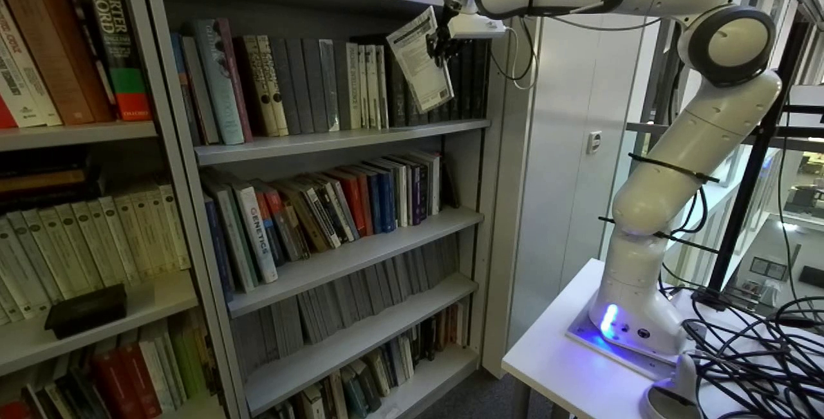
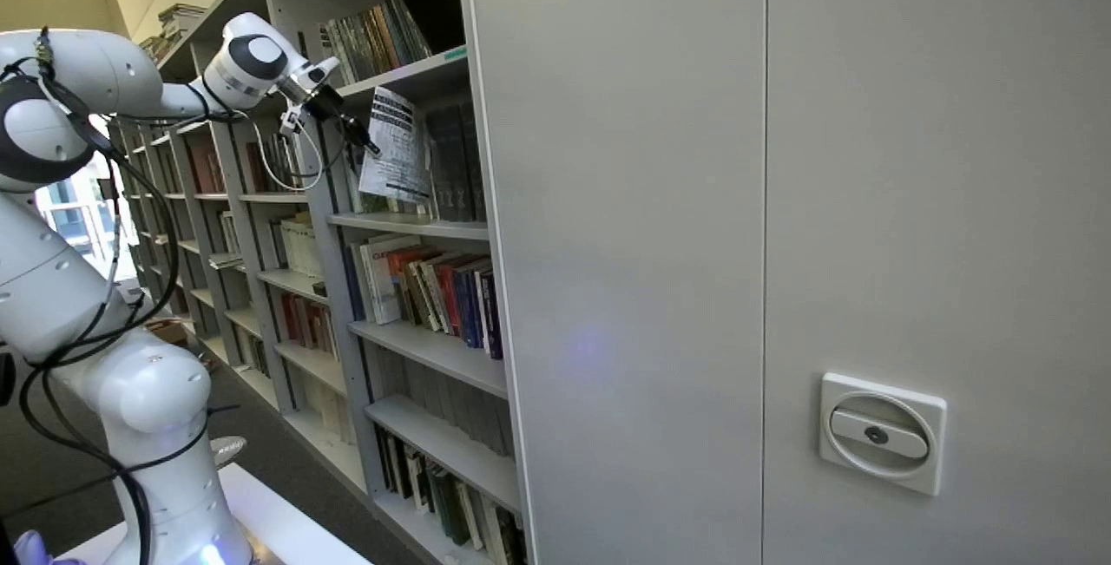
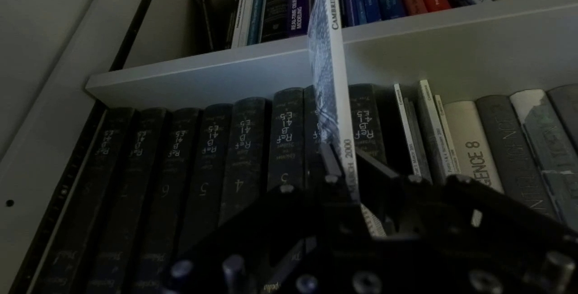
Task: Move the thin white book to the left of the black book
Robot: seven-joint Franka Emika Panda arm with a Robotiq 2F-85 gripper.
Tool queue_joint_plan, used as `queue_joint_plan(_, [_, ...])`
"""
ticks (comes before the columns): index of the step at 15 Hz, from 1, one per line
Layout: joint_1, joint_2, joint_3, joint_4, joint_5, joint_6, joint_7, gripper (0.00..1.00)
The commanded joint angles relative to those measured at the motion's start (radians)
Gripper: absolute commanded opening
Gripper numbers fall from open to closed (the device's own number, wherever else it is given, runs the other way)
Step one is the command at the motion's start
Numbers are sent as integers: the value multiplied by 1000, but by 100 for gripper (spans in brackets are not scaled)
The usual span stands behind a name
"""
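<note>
1. the thin white book (image 1: 411,66) hangs tilted in the air just before the upper shelf (image 1: 341,140), its printed cover showing; it is well above and beyond the edge of the tabletop (image 1: 547,342) facing the bookcase (image 1: 467,171).
2. the pincer (image 3: 343,151) pinches it by the spine edge, one finger against each cover, somewhere near the middle of that edge.
3. it is probably light and fairly bendy, with a smooth paper cover that could slip or pivot under a loose squeeze.
4. the spine is likely its stiffest part, so this hold seems sensible; the free edge may splay or crease if it catches on a neighbour.
5. the upper shelf holds grey volumes (image 1: 306,87), slim pale issues (image 3: 432,129) and black volumes (image 3: 244,163); which black one the task means cannot be told. a dark strip between the issues and the black row may be the slot, though it is too dim to be sure.
6. the shelf below (image 1: 360,258) holds coloured books (image 1: 351,203) and a thick white "genetics" (image 1: 256,232).
7. the arm (image 1: 656,194) stands on the tabletop, back from its corner nearest the bookcase.
</note>
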State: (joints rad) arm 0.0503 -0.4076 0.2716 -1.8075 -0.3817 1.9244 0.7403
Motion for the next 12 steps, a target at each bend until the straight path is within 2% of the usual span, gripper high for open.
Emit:
queue_joint_plan(1, [-21, 19, 28, 37, -27, 20, 22, 3])
queue_joint_plan(12, [-10, 102, 59, 137, -40, 20, 10, 3])
